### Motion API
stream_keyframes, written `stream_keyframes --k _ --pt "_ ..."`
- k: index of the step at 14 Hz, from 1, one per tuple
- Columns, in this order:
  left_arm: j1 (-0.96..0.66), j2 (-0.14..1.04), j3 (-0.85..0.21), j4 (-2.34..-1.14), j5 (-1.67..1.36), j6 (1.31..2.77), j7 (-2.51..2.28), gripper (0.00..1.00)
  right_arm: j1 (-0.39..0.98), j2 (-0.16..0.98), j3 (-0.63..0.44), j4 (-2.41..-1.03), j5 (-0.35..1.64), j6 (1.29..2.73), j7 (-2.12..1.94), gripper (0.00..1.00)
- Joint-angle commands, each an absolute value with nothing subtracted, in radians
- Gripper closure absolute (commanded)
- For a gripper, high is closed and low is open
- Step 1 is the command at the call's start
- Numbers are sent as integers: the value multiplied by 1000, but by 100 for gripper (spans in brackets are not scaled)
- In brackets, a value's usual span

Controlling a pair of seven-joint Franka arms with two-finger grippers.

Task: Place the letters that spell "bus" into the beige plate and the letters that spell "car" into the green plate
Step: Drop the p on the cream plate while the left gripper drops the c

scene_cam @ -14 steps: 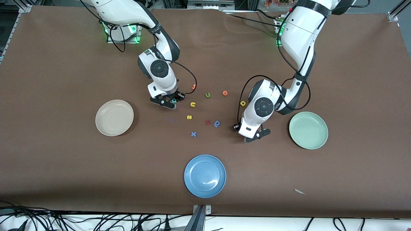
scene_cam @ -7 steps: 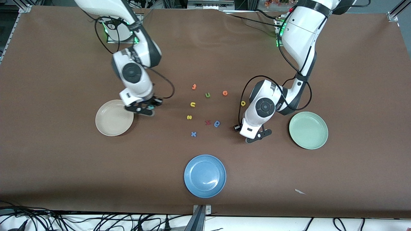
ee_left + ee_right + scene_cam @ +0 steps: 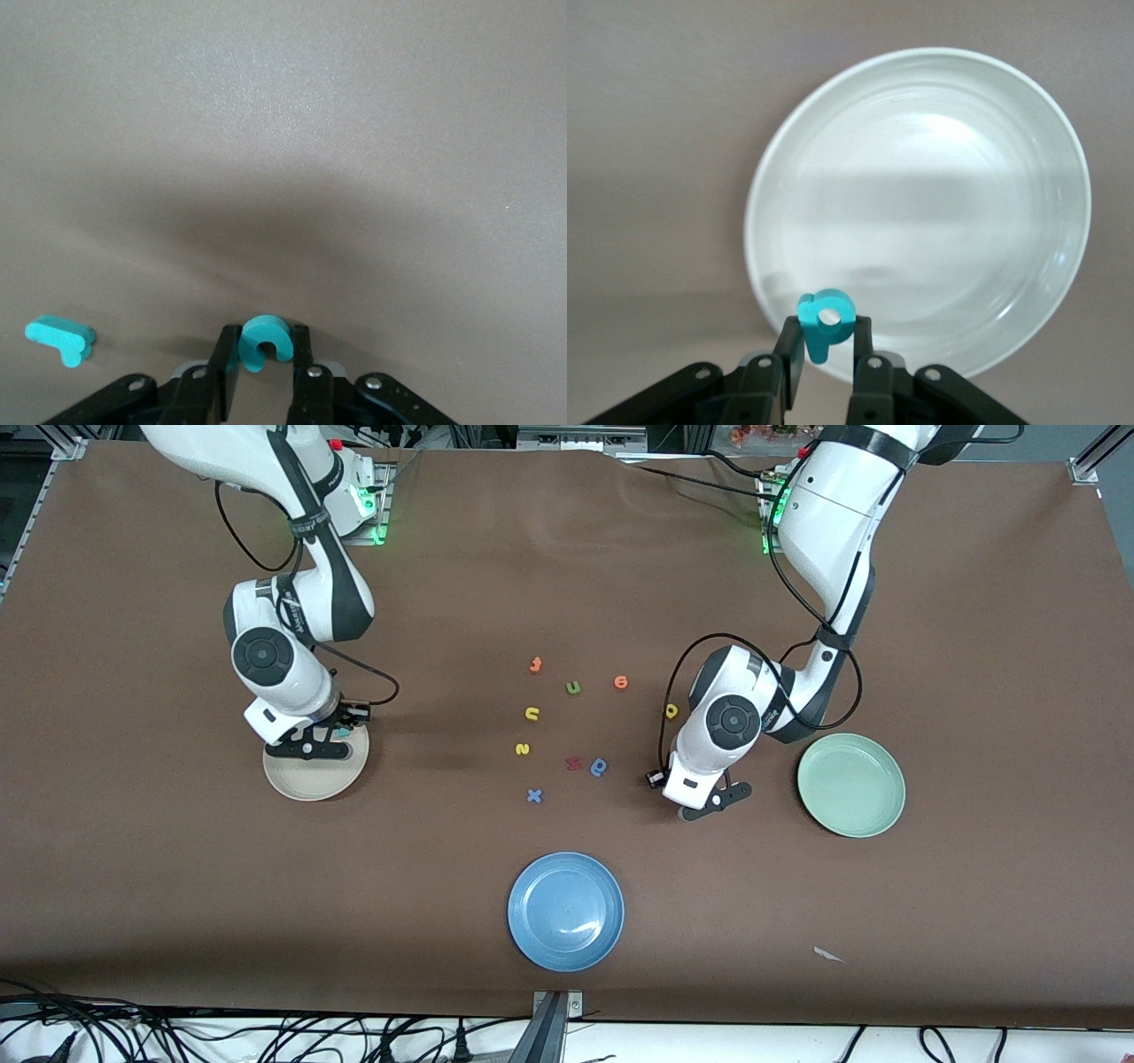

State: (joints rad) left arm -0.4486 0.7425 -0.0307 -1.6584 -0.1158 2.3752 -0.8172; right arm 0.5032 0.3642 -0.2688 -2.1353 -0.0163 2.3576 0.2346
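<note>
From the front, my right gripper (image 3: 330,737) hangs over the beige plate (image 3: 306,779), while my left gripper (image 3: 709,797) sits low on the table beside the green plate (image 3: 851,785); a green "u" (image 3: 532,713), an "s" (image 3: 522,749) and a yellow "a" (image 3: 671,710) lie loose between the plates. My left wrist view shows the fingers shut on the teal "c" (image 3: 264,340), with the teal "r" (image 3: 62,337) nearby. My right wrist view shows the fingers pinching the teal "b" (image 3: 824,319) above the plate's rim; I should centre over it before releasing. No readable writing anywhere.
</note>
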Motion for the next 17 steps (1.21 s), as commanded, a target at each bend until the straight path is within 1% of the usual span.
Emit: stream_keyframes --k 1,2,3,4,6,8,9,10,13,14,16,17 --pt "-437 739 -26 -1657 -91 2365 -818 87 488 393 -267 -2180 11 2436 169 96" --pt "-420 721 -25 -1646 -89 2324 -812 87 488 393 -267 -2181 11 2436 170 82" --pt "-401 704 -25 -1634 -69 2265 -790 87 483 394 -267 -2181 11 2436 170 24" --pt "-373 683 -26 -1631 -51 2228 -761 87 474 393 -267 -2178 11 2433 170 0" --pt "-316 644 -25 -1637 -46 2154 -666 87 476 377 -261 -2148 29 2366 192 0" --pt "-247 589 -25 -1644 -29 2062 -557 87 482 374 -241 -2065 90 2248 227 0" --pt "-198 565 -26 -1649 -6 2033 -496 87 485 376 -221 -2028 115 2211 254 0" --pt "-163 548 -28 -1663 1 2013 -426 87 489 379 -203 -2004 124 2203 300 0" --pt "-72 512 -26 -1719 3 2025 -275 88 500 405 -126 -1941 123 2221 449 1" --pt "-58 503 -26 -1744 5 2045 -258 88 508 429 -108 -1890 126 2224 480 1" --pt "-29 467 -28 -1840 23 2161 -247 87 537 489 -83 -1803 124 2221 613 2" --pt "-25 445 -28 -1888 23 2222 -235 86 564 526 -80 -1761 118 2224 682 16"
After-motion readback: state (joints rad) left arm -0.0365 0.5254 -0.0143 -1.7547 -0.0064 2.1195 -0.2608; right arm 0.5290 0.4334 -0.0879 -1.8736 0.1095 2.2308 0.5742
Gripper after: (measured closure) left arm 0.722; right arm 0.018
